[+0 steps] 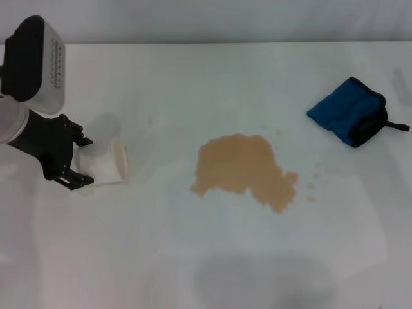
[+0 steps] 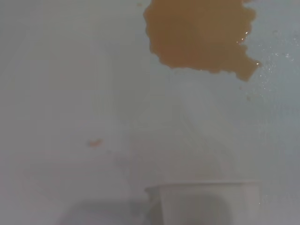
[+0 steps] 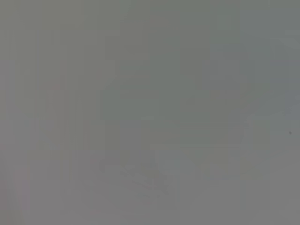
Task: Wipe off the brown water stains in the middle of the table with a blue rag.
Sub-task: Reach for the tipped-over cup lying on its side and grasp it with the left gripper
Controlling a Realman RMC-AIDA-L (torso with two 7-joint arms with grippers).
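Observation:
The brown water stains (image 1: 241, 168) lie as a tan blotch in the middle of the white table (image 1: 193, 84), with a few tiny droplets (image 1: 312, 185) to its right. The blotch also shows in the left wrist view (image 2: 199, 35). The blue rag (image 1: 351, 111), with black edging and a loop, lies bunched at the far right, untouched. My left gripper (image 1: 78, 159) is at the left of the table, its fingers closed around a white paper cup (image 1: 106, 161). My right gripper is out of view; the right wrist view shows only plain grey.
The paper cup's rim (image 2: 201, 192) shows in the left wrist view, well apart from the blotch. One small tan droplet (image 1: 151, 120) lies on the table between cup and blotch. The table's far edge runs along the top of the head view.

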